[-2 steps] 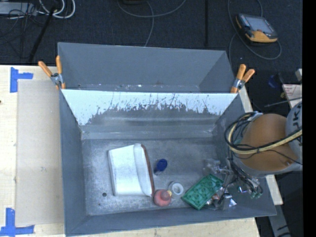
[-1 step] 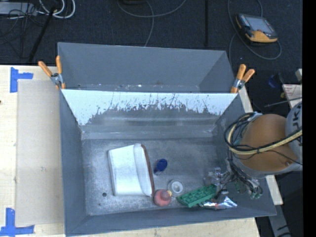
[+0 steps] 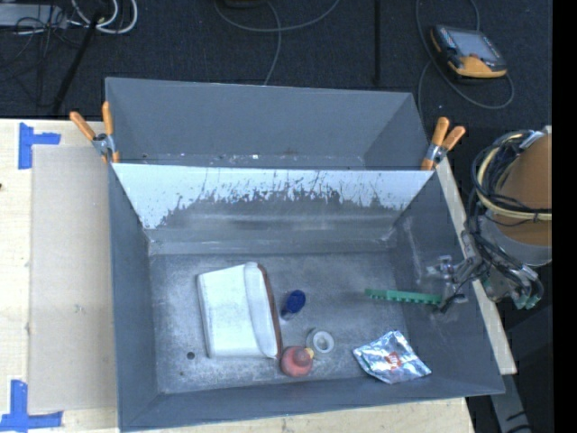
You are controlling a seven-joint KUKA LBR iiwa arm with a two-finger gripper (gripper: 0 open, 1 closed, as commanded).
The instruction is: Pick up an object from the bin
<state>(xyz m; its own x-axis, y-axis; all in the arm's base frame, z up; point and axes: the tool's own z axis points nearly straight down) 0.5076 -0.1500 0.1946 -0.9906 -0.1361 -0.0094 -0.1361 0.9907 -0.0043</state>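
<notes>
the gripper (image 3: 448, 289) sits low against the right wall of the grey bin (image 3: 270, 133), right at the right-hand end of a thin green toothed strip (image 3: 401, 296) that lies on the floor pointing left toward the middle. from here i can't tell whether the gripper is clamped on the strip or released. near the strip lies a crumpled silver wrapper (image 3: 390, 357). further left a small pale ring (image 3: 320, 341) and a reddish ball (image 3: 295, 361) lie close together, a small blue thing (image 3: 292, 304) just beside a flat white box (image 3: 230, 312)
</notes>
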